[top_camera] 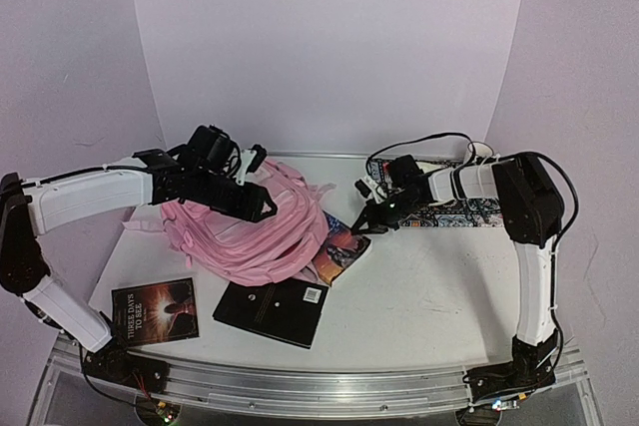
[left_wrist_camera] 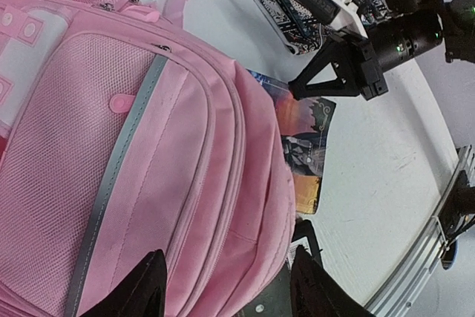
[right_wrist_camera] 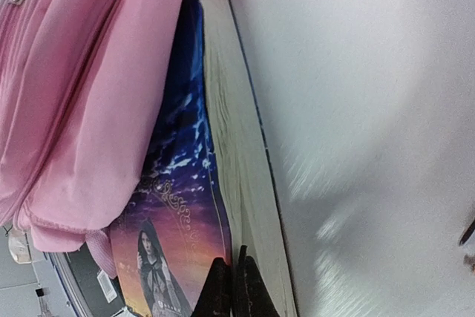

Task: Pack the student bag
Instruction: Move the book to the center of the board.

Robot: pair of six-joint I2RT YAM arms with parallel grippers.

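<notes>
- Your left arm [top_camera: 85,199] and right arm [top_camera: 539,286] are built alike: smooth white shells on the long links and chunky black housings at the joints.
- Each arm ends in a black base [top_camera: 115,361]. Thin coloured wires [top_camera: 150,404] show beside the left one.
- A thin black cable [top_camera: 424,140] loops off your right arm's forward link.
- Your left gripper [left_wrist_camera: 230,287] has two matte black fingers that taper to blunt points.
- Your right gripper [right_wrist_camera: 231,287] has slim black fingers on a black triangular frame. Small green lights [left_wrist_camera: 401,46] glow on the black cylinder behind it.
</notes>
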